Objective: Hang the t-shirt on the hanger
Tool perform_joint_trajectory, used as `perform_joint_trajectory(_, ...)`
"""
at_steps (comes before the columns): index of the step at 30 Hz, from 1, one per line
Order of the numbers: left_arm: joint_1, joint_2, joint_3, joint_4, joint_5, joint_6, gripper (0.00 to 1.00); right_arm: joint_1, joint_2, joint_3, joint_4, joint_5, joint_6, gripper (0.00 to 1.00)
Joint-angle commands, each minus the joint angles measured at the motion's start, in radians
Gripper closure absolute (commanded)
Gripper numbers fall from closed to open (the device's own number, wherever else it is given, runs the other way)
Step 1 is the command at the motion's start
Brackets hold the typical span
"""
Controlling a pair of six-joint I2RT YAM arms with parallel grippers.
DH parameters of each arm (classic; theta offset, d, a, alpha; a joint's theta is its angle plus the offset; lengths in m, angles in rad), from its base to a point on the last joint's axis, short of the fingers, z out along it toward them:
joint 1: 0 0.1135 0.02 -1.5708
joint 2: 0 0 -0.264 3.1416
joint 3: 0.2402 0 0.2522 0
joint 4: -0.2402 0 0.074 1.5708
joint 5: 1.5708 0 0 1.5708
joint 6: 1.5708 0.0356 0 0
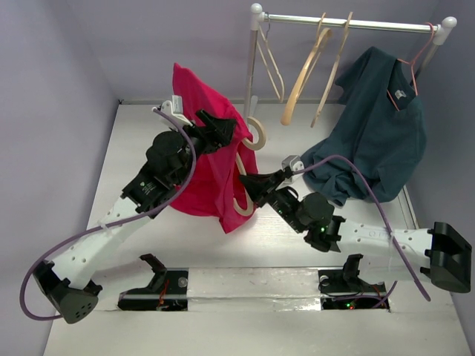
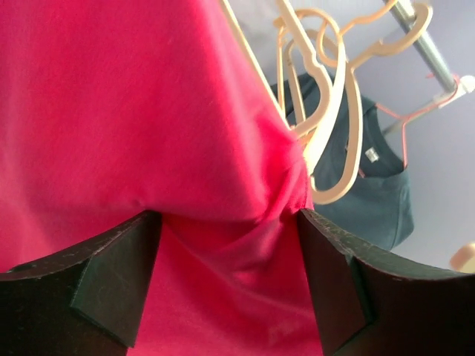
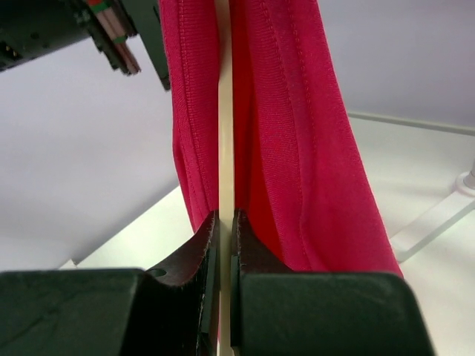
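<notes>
Left tool [image 2: 228, 278]: spread wide, shirt [image 2: 148, 111] bunched between fingers [image 2: 111, 285]
Right tool [image 3: 224, 226]: clamped on hanger [image 3: 225, 111] edge, shirt either side

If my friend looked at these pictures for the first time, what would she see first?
The bright red t-shirt in the middle, hanging in the air over a wooden hanger between the two black grippers. The right gripper pinches the hanger, while the left gripper stands open around the cloth. At the back right, a dark teal shirt hangs from a rail.
</notes>
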Motion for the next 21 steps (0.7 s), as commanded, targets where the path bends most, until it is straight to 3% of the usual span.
perform_joint_trajectory(1, 0.020, -0.004, -0.032, 0.148, -0.016, -0.042, 0.31, 0.020, -0.022, -0.001, 0.093, 0.000, -0.014, 1.00)
perform_joint_trajectory(7, 0.029, -0.007, -0.118, 0.248, 0.040, -0.079, 0.25, 0.029, 0.027, 0.044, 0.040, -0.032, -0.030, 1.00)
perform_joint_trajectory(12, 0.029, -0.008, -0.173, 0.292, 0.023, -0.119, 0.27, 0.029, 0.070, 0.099, -0.014, -0.063, -0.047, 1.00)
perform_joint_trajectory(15, 0.029, -0.019, -0.206, 0.346, 0.016, -0.131, 0.47, 0.029, 0.093, 0.119, -0.025, -0.071, -0.042, 1.00)
perform_joint_trajectory(19, 0.029, -0.049, -0.246, 0.363, -0.013, -0.136, 0.81, 0.029, 0.090, 0.113, -0.032, -0.048, -0.025, 1.00)
perform_joint_trajectory(21, 0.029, -0.074, -0.275, 0.366, -0.024, -0.144, 0.92, 0.029, 0.090, 0.124, -0.057, -0.046, -0.010, 1.00)
